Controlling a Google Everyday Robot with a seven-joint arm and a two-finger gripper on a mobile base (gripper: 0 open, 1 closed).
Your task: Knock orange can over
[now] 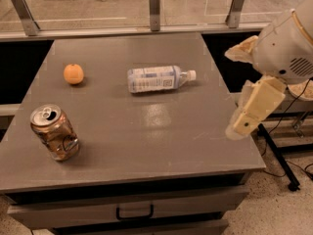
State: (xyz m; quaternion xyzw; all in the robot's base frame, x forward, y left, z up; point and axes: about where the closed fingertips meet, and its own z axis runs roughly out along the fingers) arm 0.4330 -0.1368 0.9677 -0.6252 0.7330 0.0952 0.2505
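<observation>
Camera view has the orange can (54,132) upright near the table's (146,146) eight o'clock corner and the gripper (248,112) off the edge at three o'clock, wide open, so the approach seems unstarted and calls for a long sweep across to topple it.

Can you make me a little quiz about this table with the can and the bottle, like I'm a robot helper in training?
1. True or false: the orange can stands upright on the gray table.
2. The clear plastic bottle is: A) standing upright, B) lying on its side, C) balanced on the can.
3. Fill in: the gripper hangs beside the table's ___ edge as pictured, far from the can and touching nothing.

Key: 1 true. 2 B. 3 right.
</observation>
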